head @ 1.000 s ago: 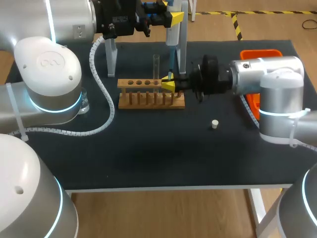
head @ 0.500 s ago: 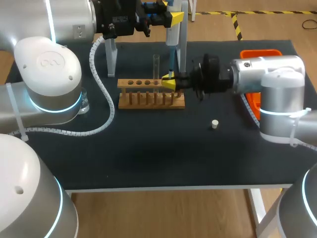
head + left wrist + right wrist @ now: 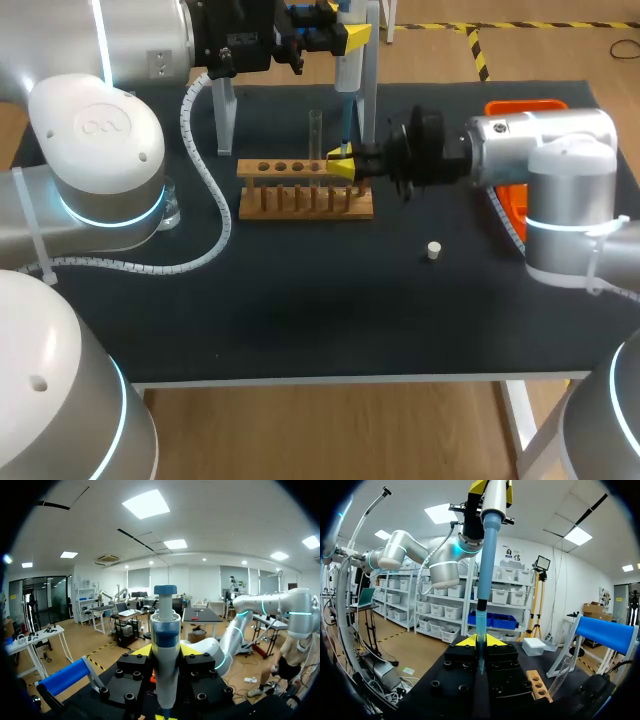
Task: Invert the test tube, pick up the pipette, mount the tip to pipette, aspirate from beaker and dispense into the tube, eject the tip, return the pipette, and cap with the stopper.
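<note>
The right claw (image 3: 480, 641) has its yellow fingers pressed together on the thin tip (image 3: 480, 630), pinching it from both sides. Above them the blue shaft of the pipette (image 3: 487, 555) runs straight down into the tip's top. The left claw (image 3: 166, 651) is closed around the pipette's body and holds it upright over the far edge of the table (image 3: 300, 320), near its middle. I judge this to be the tip-mounting step: shaft and tip look joined, though I cannot tell whether the tip is pushed fully home. The tube (image 3: 315, 135) stands upright in the wooden rack (image 3: 300, 200), just right of its middle and just beside the right claw, so the turning-over looks done, as does the pickup of the pipette. Drawing from the beaker (image 3: 170, 212), half hidden by the left arm near the left edge, has yet to come. So have filling the tube, dropping the tip and putting the pipette back. The stopper (image 3: 433, 251) lies loose right of the table's middle, well apart from the tube, so capping is not done either. The right arm reaches in level from the right edge, its wrist horizontal and its fingers just above the rack's right end. The left arm rises from the left edge and bends over the far edge, its claw held high.
</note>
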Robot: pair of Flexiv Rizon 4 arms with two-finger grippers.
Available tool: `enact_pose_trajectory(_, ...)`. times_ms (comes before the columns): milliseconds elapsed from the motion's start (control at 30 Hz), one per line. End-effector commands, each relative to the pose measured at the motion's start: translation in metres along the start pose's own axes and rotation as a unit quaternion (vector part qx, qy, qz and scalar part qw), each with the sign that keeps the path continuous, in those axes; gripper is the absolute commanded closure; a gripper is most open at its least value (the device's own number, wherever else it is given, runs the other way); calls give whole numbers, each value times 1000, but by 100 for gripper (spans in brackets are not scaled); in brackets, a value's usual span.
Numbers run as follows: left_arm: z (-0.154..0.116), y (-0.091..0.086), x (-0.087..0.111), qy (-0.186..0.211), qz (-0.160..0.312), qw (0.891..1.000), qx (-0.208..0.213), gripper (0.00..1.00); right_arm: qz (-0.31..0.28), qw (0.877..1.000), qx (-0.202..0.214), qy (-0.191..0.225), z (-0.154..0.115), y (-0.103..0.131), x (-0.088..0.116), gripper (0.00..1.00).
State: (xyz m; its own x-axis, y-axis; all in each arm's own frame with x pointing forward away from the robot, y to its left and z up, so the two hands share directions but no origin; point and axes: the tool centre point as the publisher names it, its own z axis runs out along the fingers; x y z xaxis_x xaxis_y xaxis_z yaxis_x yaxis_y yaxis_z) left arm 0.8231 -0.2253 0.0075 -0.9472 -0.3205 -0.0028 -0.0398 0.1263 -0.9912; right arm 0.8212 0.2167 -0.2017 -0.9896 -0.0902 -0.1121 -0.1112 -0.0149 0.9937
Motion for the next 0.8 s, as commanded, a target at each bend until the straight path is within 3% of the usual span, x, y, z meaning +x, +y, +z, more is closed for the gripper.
enact_pose_trajectory(33, -1, 0, 0, 1, 0, 1000, 0, 100, 0, 1000, 0, 1, 0, 1, -1, 100)
enact_pose_trajectory(800, -1, 0, 0, 1, 0, 1000, 0, 100, 3, 1000, -5, 1, 0, 4, -3, 100)
